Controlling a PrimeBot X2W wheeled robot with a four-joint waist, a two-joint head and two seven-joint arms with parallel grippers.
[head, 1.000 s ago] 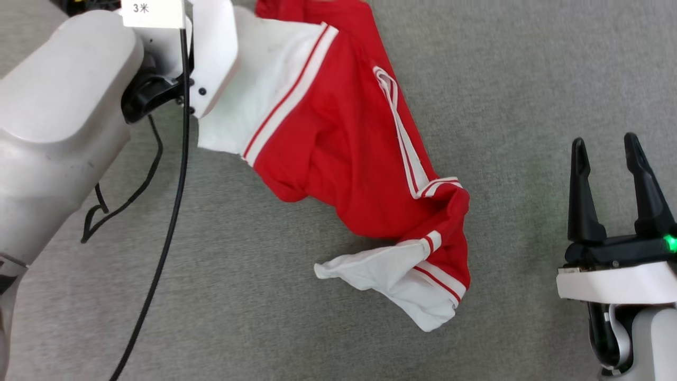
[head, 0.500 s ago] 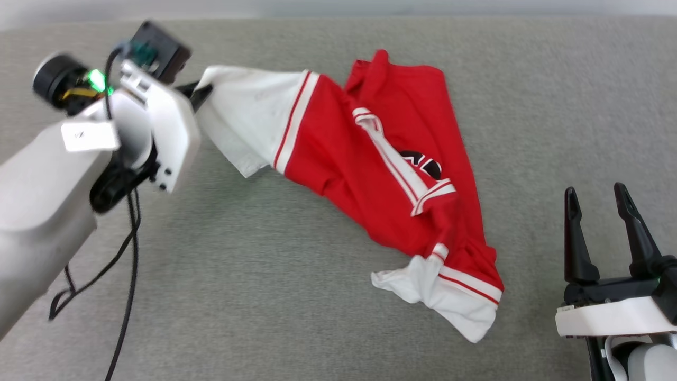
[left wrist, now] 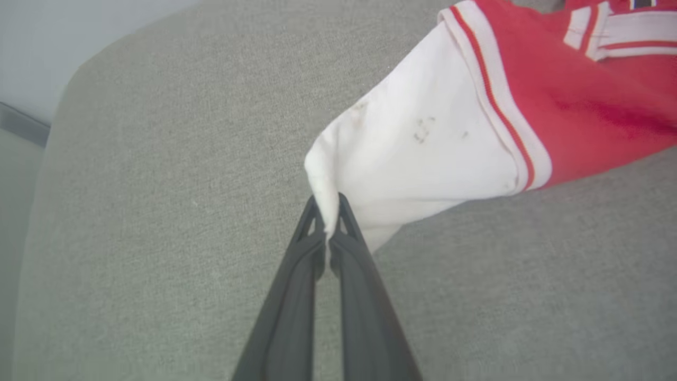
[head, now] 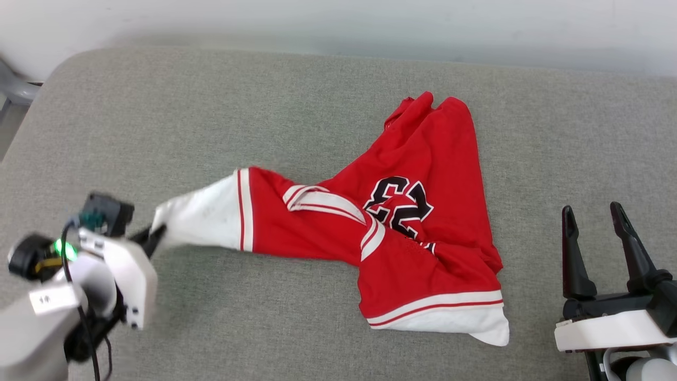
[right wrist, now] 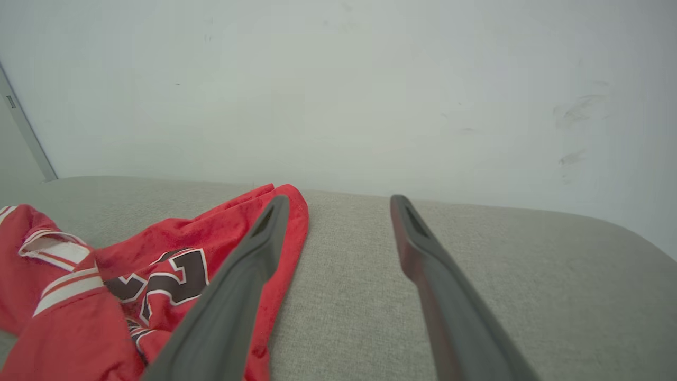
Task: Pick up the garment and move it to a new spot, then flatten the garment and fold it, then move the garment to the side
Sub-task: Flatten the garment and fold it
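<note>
The garment (head: 412, 233), a red jersey T-shirt with white sleeves and a black "23", lies crumpled on the grey padded surface (head: 264, 106). My left gripper (head: 154, 235) is shut on the tip of one white sleeve (left wrist: 412, 153) at the lower left, drawing that sleeve out sideways from the body. In the left wrist view, white cloth sits pinched between the two dark fingers (left wrist: 328, 222). My right gripper (head: 592, 214) stands open at the lower right, apart from the garment (right wrist: 158, 275), which lies to its left.
A pale wall (right wrist: 338, 79) rises behind the surface's far edge. The surface's rounded left corner (head: 58, 63) drops off to a floor strip. Bare grey surface (head: 582, 132) lies right of the garment and in front of it.
The camera view has shifted. My left gripper, still shut on the sleeve, has come toward me, and the lifted garment has settled on the surface with the "23" showing. The right gripper kept open.
</note>
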